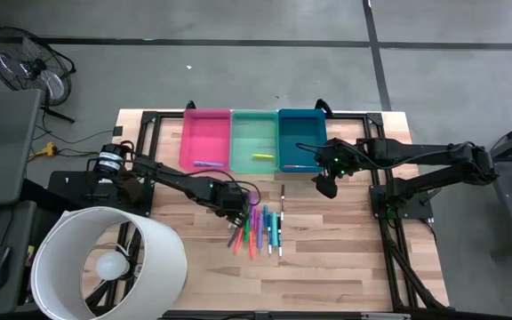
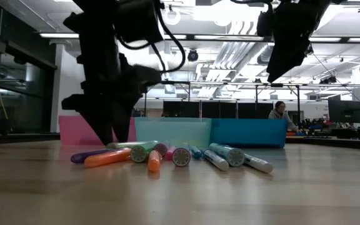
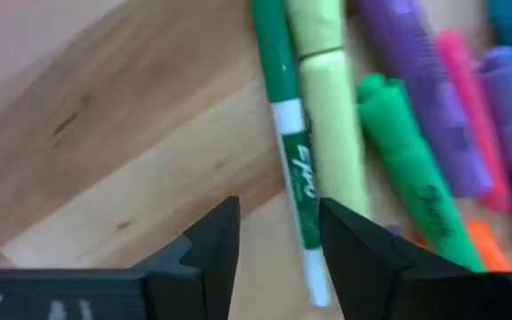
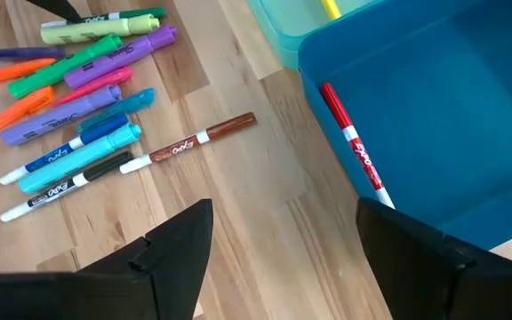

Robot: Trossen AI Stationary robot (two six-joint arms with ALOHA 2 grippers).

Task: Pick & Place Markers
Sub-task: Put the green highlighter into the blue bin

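Note:
Several markers [image 1: 258, 229] lie side by side in a loose pile at the middle of the table, shown in a row in the low view [image 2: 167, 154]. My left gripper [image 1: 235, 210] is down at the pile's left end and open. Its fingers stand on either side of a thin green marker [image 3: 296, 182], next to a yellow one [image 3: 332, 116]; whether they touch it I cannot tell. My right gripper [image 1: 327, 184] hangs open and empty above the table [image 4: 283, 222], just near of the blue bin [image 1: 300, 133]. A brown marker [image 4: 189, 142] lies apart from the pile.
Pink [image 1: 204, 133], green [image 1: 253, 133] and blue bins stand in a row at the far side. They hold a purple marker [image 1: 207, 164], a yellow marker [image 1: 262, 156] and a red marker [image 4: 354, 147]. A large white drum [image 1: 105, 262] covers the near left corner.

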